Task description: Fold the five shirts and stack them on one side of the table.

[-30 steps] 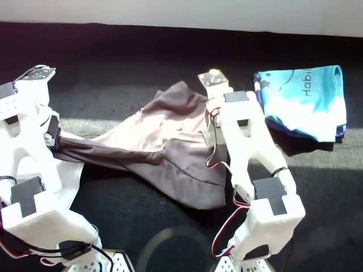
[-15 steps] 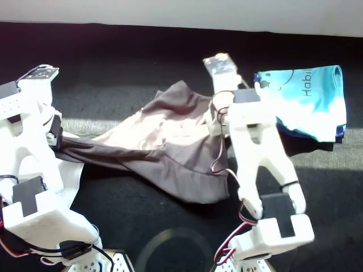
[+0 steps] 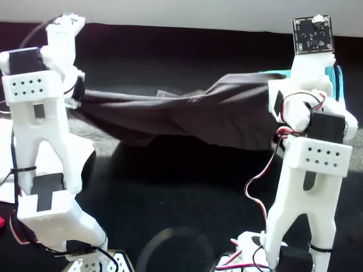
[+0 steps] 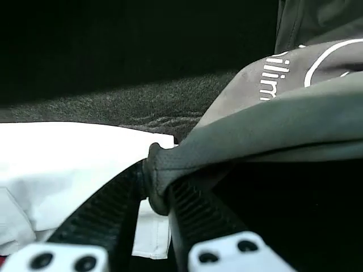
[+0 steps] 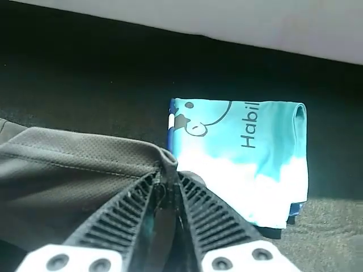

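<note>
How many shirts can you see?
4: grey shirt stretched in the air; turquoise shirt folded atop a blue shirt; white shirt lying at the left. Others may be hidden.

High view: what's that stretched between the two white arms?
A dark grey shirt, held taut: the left arm's fingers pinch one end, the right arm's fingers the other. The high view shows its whole span.

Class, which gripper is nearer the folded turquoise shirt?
Right. The right gripper, shut on the grey shirt, hangs just beside the turquoise shirt. The left gripper grips the grey shirt's other end across the table, over a white cloth.
</note>
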You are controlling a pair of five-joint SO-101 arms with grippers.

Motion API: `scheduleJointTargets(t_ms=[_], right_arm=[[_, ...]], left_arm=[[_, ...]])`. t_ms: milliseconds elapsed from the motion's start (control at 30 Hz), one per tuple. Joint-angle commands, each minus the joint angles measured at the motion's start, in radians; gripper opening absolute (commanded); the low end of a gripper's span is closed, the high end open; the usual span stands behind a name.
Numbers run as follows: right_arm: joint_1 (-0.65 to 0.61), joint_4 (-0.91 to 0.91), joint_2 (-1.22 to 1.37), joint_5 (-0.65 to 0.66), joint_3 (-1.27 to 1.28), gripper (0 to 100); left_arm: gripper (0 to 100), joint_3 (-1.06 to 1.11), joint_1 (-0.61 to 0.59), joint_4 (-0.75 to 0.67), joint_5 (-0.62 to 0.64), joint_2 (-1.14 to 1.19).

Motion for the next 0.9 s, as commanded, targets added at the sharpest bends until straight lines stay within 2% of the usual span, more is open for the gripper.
scheduleJointTargets(t_ms=[0, 133, 233, 367, 567, 767, 867], right_arm=[[0.038, -0.018, -0.058, 0.025, -0.082, 0.6], [0.045, -0.018, -0.051, 0.023, -0.147, 0.6], [0.012, -0.018, -0.051, 0.023, -0.053, 0.6], [-0.053, -0.03, -0.051, 0.021, 0.148, 0.6], [-0.194, -0.151, -0.051, 0.021, 0.509, 0.6], [-0.228, -0.162, -0.051, 0.023, 0.639, 8.4], [-0.228, -0.205, -0.051, 0.023, 0.654, 8.4]], left_arm=[[1, -0.194, 0.035, 0.018, 0.026, -0.016], [1, -0.28, 0.047, 0.017, 0.025, -0.016], [1, -0.26, 0.047, 0.017, 0.025, -0.004], [1, -0.134, 0.048, 0.017, 0.023, -0.004], [1, 0.111, 0.045, 0.012, 0.018, -0.002], [1, 0.255, 0.041, -0.048, 0.018, -0.004], [1, 0.283, 0.041, -0.066, 0.018, -0.004]])
